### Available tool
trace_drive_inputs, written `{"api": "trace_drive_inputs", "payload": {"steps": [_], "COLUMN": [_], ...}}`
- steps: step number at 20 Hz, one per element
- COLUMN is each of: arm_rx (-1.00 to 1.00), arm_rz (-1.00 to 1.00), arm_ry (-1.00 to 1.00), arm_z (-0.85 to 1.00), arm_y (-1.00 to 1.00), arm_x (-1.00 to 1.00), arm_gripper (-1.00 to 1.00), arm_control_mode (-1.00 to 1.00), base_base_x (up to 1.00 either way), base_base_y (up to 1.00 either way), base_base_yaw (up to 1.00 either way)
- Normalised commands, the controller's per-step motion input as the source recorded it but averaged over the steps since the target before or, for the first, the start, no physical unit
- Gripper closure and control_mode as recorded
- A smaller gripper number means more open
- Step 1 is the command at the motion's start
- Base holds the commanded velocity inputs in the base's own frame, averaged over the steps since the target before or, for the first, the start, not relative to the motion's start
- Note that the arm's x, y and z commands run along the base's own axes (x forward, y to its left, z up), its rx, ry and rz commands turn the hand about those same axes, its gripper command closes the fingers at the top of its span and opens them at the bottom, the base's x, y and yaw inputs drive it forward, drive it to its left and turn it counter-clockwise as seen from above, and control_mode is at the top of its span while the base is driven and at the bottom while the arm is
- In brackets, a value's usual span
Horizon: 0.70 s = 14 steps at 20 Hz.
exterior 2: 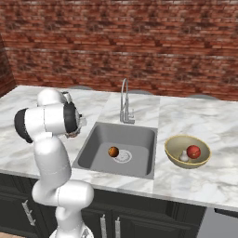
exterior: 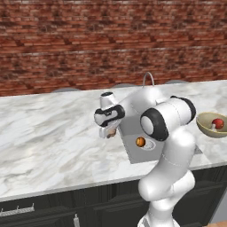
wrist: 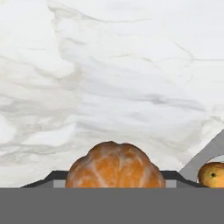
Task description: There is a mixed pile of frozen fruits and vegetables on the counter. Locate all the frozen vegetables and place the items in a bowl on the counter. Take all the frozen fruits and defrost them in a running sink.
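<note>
Hand view: fingers [wrist: 114, 186] seemingly gripping orange ball [wrist: 115, 165]

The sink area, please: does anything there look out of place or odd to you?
Nothing looks spilled or damaged. One orange ball lies in the sink by the drain; I see no water coming from the faucet. The other orange ball sits at the pincer, over the counter.

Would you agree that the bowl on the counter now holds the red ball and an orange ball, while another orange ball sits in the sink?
Not quite: beside the red ball in the bowl lies the pale mushroom, not an orange ball, as the right base view shows. An orange ball does sit in the sink.
</note>
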Motion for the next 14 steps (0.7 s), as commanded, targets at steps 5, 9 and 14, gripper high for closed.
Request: {"api": "trace_drive_inputs", "payload": {"steps": [5,9,14], "arm_rx": [0.0,0.0,0.0], "arm_rz": [-0.07,-0.11,-0.16], "arm_ry": [0.0,0.0,0.01], "arm_z": [0.26,0.18,-0.18], "arm_y": [-0.97,-0.96,-0.95], "arm_x": [-0.43,-0.22,0.04], "arm_gripper": [1.0,1.0,1.0], "arm_control_mode": [-1.0,-1.0,-1.0], "base_base_x": [0.0,0.0,0.0], "base_base_y": [0.0,0.0,0.0], "base_base_yaw": [0.0,0.0,0.0]}}
